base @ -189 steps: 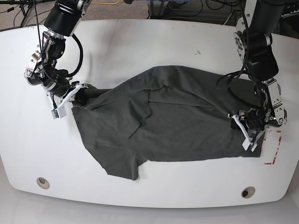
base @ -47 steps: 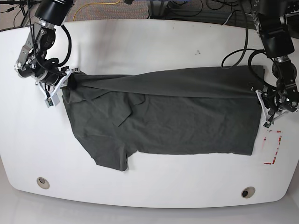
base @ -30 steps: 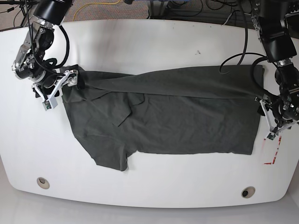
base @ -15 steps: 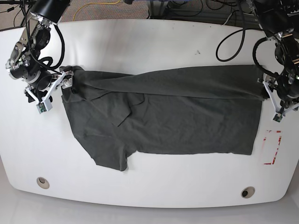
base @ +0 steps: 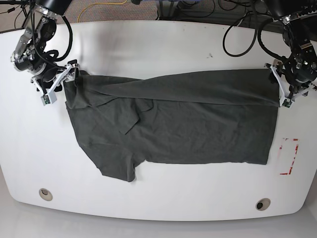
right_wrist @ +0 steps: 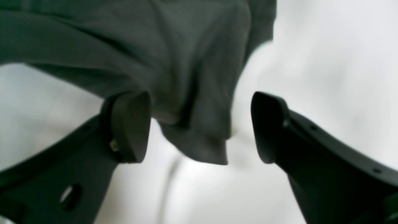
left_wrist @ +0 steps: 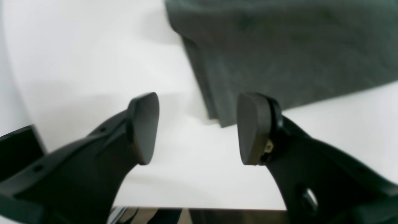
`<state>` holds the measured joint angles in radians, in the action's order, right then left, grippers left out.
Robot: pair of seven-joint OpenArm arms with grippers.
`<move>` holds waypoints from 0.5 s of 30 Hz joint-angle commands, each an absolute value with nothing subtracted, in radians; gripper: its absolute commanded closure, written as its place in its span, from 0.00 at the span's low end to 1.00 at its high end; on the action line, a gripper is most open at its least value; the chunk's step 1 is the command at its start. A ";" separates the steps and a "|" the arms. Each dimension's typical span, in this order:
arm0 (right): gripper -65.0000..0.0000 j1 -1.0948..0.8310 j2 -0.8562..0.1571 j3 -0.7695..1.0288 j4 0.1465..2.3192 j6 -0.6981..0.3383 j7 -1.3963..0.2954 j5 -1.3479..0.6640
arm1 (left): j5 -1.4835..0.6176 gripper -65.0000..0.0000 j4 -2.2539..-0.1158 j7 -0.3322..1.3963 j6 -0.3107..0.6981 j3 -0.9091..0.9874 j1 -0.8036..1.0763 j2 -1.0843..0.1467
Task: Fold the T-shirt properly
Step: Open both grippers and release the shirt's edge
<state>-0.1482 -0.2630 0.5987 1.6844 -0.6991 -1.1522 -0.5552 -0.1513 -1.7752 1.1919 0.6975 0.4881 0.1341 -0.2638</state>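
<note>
The T-shirt (base: 173, 124) — dark charcoal grey — lies flat across the frame's middle, its upper edge folded over, one sleeve reaching lower left.

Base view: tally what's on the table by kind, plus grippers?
T-shirt: 1, dark grey, spread flat
Red-marked rectangle on the table: 1
Round holes near the front edge: 2
Grippers: 2, right gripper and left gripper, both open at the shirt's far corners
Total: 6
</note>
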 commanded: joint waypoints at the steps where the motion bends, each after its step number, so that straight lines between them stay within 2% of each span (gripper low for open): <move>1: 0.29 -0.142 -0.285 0.604 1.632 -0.698 -1.099 -0.564 | -0.154 0.43 -1.733 1.141 0.698 0.490 0.119 -0.278; 8: 0.29 -0.140 -0.318 0.599 1.549 -0.698 -1.064 -0.564 | -0.137 0.43 -1.544 1.055 0.698 0.479 0.081 -0.283; 15: 0.30 -0.143 -0.371 0.536 1.550 -0.698 -1.064 -0.565 | -0.081 0.43 -1.423 1.049 0.698 0.464 0.024 -0.285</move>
<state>-0.1516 -0.3355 0.5453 1.5341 -0.6922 -1.0771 -0.5480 -0.1200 -1.4433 1.0317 0.6979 0.4667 0.0269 -0.2810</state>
